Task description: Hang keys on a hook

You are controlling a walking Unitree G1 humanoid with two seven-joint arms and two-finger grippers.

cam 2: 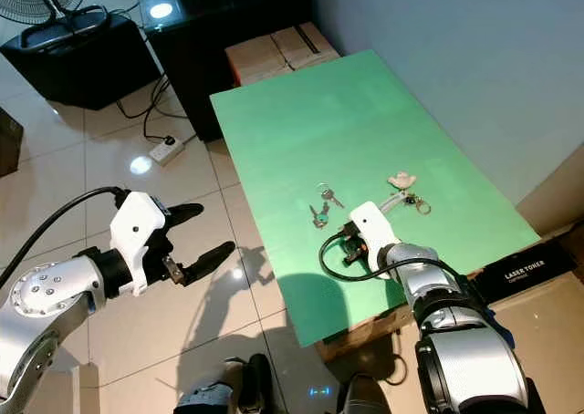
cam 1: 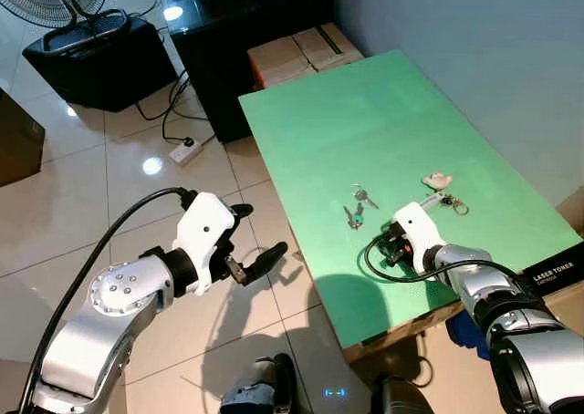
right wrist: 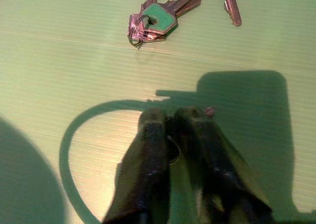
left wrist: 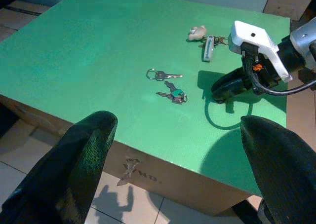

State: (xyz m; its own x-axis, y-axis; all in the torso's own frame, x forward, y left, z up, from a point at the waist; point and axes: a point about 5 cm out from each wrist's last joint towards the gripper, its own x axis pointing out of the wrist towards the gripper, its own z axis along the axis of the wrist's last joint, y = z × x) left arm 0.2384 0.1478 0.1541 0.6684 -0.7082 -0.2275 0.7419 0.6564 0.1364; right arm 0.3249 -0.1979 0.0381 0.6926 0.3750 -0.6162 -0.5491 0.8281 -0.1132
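A bunch of keys with a green cap [cam 1: 352, 216] lies on the green table [cam 1: 365, 113]. A single key on a ring [cam 1: 361, 193] lies just beyond it. Further right lies a key fob with a beige charm [cam 1: 438, 180]. My right gripper [cam 1: 391, 246] points down at the table a little to the near right of the green-capped bunch [right wrist: 158, 17]. Its fingers [right wrist: 150, 135] are shut together, tips on the surface. My left gripper [cam 1: 260, 241] hangs open over the floor tiles, left of the table, with nothing between its fingers [left wrist: 74, 169].
Cardboard boxes [cam 1: 301, 54] stand at the table's far end beside a dark cabinet [cam 1: 246, 13]. A black case and a fan [cam 1: 91, 49] stand at the far left. A power strip [cam 1: 185, 150] and cables lie on the tiles. A toner box [cam 1: 557, 273] is at the near right.
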